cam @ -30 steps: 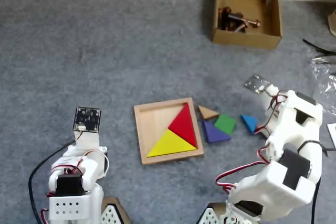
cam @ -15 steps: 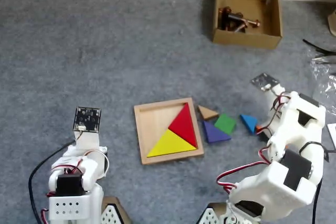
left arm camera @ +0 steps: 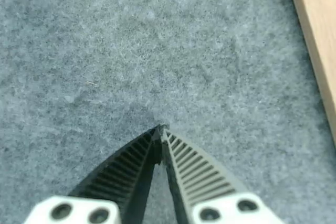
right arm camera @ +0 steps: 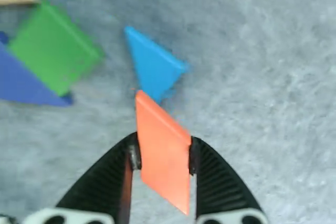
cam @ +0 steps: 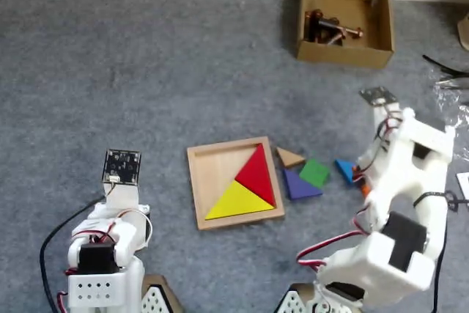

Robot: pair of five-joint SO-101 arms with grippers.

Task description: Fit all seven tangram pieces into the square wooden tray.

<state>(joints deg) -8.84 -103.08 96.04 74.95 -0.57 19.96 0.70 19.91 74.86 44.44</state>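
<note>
The square wooden tray (cam: 208, 168) lies mid-table with a red triangle (cam: 258, 171) and a yellow triangle (cam: 236, 201) inside it. Just right of the tray lie a tan triangle (cam: 289, 157), a green square (cam: 315, 172), a dark blue triangle (cam: 299, 185) and a light blue triangle (cam: 344, 170). My right gripper (right arm camera: 161, 156) is shut on an orange piece (right arm camera: 163, 157), held just above the carpet beside the light blue triangle (right arm camera: 153, 64); the orange piece (cam: 363, 188) peeks out under the right arm. My left gripper (left arm camera: 159, 129) is shut on nothing, over bare carpet left of the tray's edge (left arm camera: 312, 45).
A cardboard box (cam: 344, 20) holding metal parts stands at the back right. Clear plastic and cables (cam: 451, 93) lie at the right edge. The grey carpet left of and behind the tray is open.
The right arm has stretched farther from its base and lifted slightly with the orange piece held. The left arm has stayed still.
</note>
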